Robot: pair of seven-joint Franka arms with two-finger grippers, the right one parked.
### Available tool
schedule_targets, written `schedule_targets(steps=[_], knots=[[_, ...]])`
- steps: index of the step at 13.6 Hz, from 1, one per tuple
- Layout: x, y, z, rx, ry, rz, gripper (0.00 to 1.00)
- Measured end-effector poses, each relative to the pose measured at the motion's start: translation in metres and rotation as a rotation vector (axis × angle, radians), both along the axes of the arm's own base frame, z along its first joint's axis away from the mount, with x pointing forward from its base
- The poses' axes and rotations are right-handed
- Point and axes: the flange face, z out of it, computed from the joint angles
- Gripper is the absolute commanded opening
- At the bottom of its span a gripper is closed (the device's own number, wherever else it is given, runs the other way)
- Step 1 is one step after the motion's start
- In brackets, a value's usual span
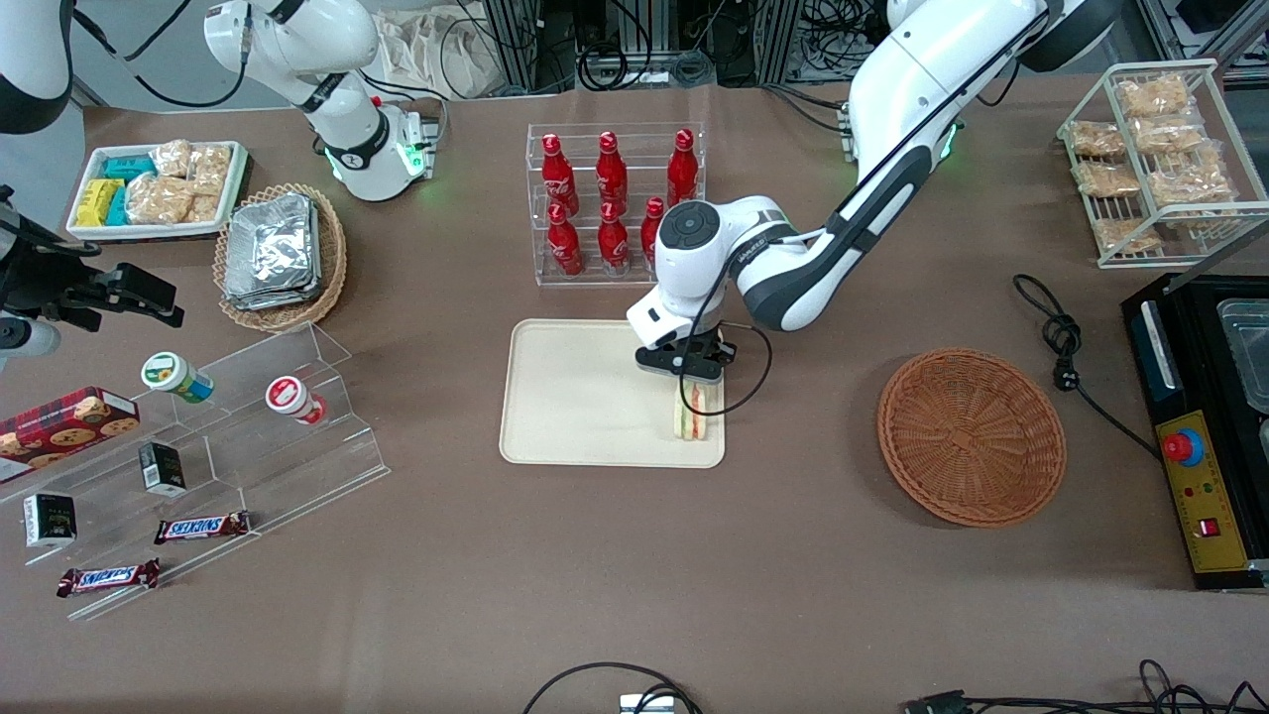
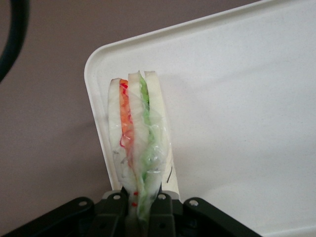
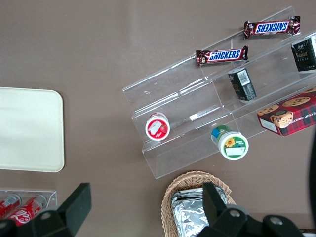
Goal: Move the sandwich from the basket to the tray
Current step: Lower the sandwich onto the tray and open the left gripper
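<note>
Brown surface (image 1: 634, 595) throughout. Cream tray (image 1: 575, 397) at centre; reddish wicker basket (image 1: 972, 436) toward working arm's end, emptied. Gripper (image 1: 686, 382) low over tray's corner, fingers (image 2: 160, 210) clamped on wrapped sandwich (image 2: 138, 143), held on edge, probably for release.

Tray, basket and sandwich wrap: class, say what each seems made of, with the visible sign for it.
Tray: likely plastic, smooth matte cream, moulded rounded corners.
Basket: woven wicker or rattan, reddish-brown, ringed weave visible.
Sandwich wrap: thin clear film, glossy and wrinkled over the bread; the gripper jaws pinch it over the tray's edge nearest the basket.
</note>
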Motion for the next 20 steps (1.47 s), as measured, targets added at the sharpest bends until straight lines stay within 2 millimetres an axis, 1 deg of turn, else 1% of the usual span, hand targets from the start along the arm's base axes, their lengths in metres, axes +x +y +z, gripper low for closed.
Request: schedule_targets(steps=[1, 2, 3, 4, 5, 11, 14, 20], knots=[[0.0, 0.0, -0.003, -0.001, 0.001, -0.002, 0.2], [-0.001, -0.001, -0.006, -0.005, 0.0, -0.005, 0.23], [-0.001, -0.002, -0.007, -0.012, 0.001, -0.004, 0.29], [-0.001, -0.002, -0.009, -0.016, 0.002, 0.0, 0.48], [-0.001, -0.002, -0.01, -0.017, 0.003, 0.004, 0.99], [0.0, -0.003, -0.008, -0.025, -0.003, 0.009, 1.0], [0.004, -0.004, 0.0, -0.032, -0.017, 0.012, 1.0], [0.011, -0.004, 0.021, -0.046, -0.055, 0.018, 1.0]])
